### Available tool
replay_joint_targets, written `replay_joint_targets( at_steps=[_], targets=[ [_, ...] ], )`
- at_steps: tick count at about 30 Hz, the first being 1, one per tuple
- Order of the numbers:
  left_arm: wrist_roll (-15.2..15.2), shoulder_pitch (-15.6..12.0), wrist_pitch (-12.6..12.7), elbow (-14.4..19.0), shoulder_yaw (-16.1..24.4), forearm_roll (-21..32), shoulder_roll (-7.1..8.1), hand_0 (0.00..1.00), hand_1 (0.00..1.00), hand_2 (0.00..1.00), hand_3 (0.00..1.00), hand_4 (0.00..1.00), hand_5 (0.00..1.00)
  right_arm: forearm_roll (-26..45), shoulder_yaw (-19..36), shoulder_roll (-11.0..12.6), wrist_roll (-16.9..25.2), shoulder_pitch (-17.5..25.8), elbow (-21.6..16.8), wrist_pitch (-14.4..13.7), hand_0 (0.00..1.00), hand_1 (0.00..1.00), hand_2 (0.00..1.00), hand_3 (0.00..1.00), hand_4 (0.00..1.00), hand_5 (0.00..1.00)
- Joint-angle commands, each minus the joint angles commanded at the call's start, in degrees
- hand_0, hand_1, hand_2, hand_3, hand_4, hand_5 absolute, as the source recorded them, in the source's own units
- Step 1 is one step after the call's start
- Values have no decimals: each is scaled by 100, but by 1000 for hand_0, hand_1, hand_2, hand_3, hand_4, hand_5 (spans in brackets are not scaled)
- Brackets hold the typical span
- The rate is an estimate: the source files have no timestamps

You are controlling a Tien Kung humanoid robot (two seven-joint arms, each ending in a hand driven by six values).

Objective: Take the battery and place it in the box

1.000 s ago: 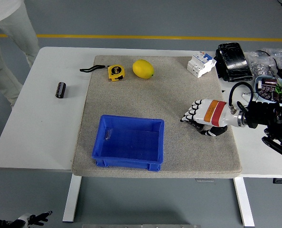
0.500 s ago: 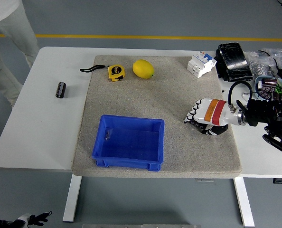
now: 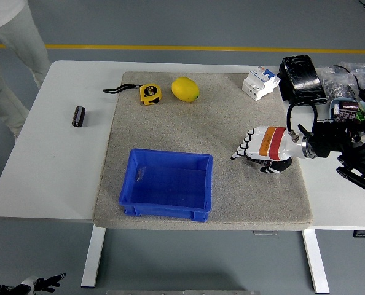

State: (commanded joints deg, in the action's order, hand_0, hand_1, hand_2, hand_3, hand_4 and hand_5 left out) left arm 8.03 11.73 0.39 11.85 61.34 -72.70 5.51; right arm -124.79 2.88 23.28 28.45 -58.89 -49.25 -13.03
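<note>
Since the last frame my right robot hand (image 3: pixel 260 152) lifted slightly off the mat (image 3: pixel 219 110), fingers loosely curled, empty, battery (image 3: pixel 78 116) far left, box (image 3: pixel 166 185) waiting empty.

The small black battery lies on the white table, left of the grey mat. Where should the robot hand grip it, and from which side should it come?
Probably from above, gripping the middle of the battery. It is a short cylinder lying on its side on the bare white table, so fingers can close across its round body. The right robot hand is over the grey mat, far from it.
</note>
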Motion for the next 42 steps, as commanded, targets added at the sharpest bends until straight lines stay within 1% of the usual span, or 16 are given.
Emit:
replay_joint_targets(
  at_steps=[3, 4, 9, 10, 15, 16, 26, 28, 33, 34, 39, 40, 42],
  targets=[
    [1, 3, -1, 1, 6, 0, 6, 752, 744, 796, 653, 722, 639, -46, -71, 18, -14, -36, -17, 53, 795, 789, 837, 910, 808, 71],
    [1, 5, -3, 1, 6, -2, 8, 751, 744, 795, 653, 724, 640, -64, -87, 26, -23, -45, -19, 60, 807, 798, 850, 925, 855, 43],
    [8, 12, -5, 5, 14, -8, 21, 751, 744, 795, 653, 724, 640, -177, -210, 83, -51, -95, -22, 31, 807, 798, 850, 925, 855, 43],
    [8, 11, -4, 6, 13, -2, 23, 750, 743, 795, 653, 726, 642, -202, -226, 91, -56, -98, -19, 29, 821, 806, 855, 930, 874, 3],
    [12, 10, 8, 6, 23, 28, 24, 750, 743, 795, 653, 726, 642, -352, -248, 139, -54, -113, -6, 58, 821, 806, 855, 930, 874, 3],
    [14, 10, 9, 6, 30, 27, 24, 749, 743, 795, 654, 728, 643, -355, -246, 141, -50, -119, -6, 62, 822, 807, 861, 937, 855, 3],
    [26, 16, 9, 12, 42, 16, 21, 749, 743, 795, 653, 729, 643, -279, -258, 103, -44, -167, 19, 18, 821, 808, 860, 938, 839, 15],
    [26, 19, 10, 13, 41, 17, 20, 748, 743, 795, 652, 731, 645, -266, -258, 94, -43, -172, 38, 2, 807, 799, 856, 922, 845, 10],
    [26, 23, 13, 14, 34, 34, 20, 748, 743, 795, 652, 731, 645, -216, -257, 92, 2, -168, 48, -104, 807, 799, 856, 922, 845, 10],
    [27, 22, 11, 14, 36, 27, 20, 748, 743, 795, 652, 730, 643, -193, -256, 90, 13, -163, 49, -119, 740, 726, 784, 851, 849, 9],
    [32, 19, 11, 16, 38, 30, 18, 748, 743, 795, 652, 730, 643, -122, -250, 77, 49, -146, 58, -167, 740, 726, 784, 851, 849, 9],
    [34, 19, 9, 17, 42, 24, 18, 749, 743, 795, 652, 729, 641, -114, -248, 75, 53, -145, 60, -172, 678, 656, 710, 790, 848, 10],
    [34, 17, 12, 16, 56, 17, 15, 749, 743, 795, 652, 729, 641, -95, -243, 67, 59, -143, 66, -195, 678, 656, 710, 790, 848, 10]
  ],
)
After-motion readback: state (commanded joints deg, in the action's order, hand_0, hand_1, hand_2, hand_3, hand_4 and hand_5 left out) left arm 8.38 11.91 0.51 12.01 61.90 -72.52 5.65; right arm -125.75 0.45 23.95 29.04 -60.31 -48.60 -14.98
